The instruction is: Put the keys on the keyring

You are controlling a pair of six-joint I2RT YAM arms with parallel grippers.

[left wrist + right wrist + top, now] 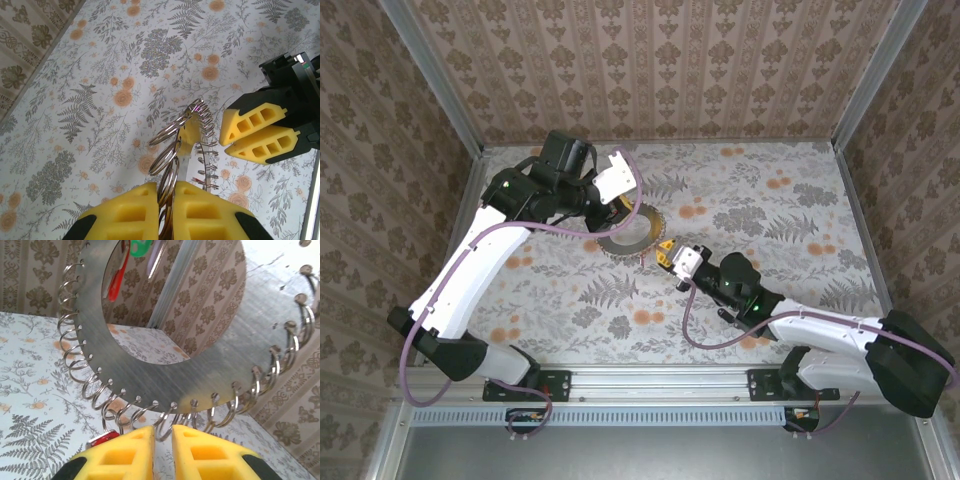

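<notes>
The keyring (620,243) is a flat grey metal disc with a big hole and small split rings all round its rim. It is held upright over the table's middle. My left gripper (616,213) is shut on its rim. In the left wrist view, my left gripper (167,192) pinches several of those rings (170,155). My right gripper (666,253) is at the keyring's (200,370) lower edge. My right gripper's (162,432) jaws stand a narrow gap apart, with one ring's loop at the mouth. A red key (102,438) hangs by its left finger. Red (118,280) and green (140,247) key tags show at the far rim.
The floral-print table (770,220) is boxed in by patterned walls (650,60) at the back and both sides. A metal rail (650,385) with both arm bases runs along the near edge. In the left wrist view my right gripper (225,142) sits close beside the keyring.
</notes>
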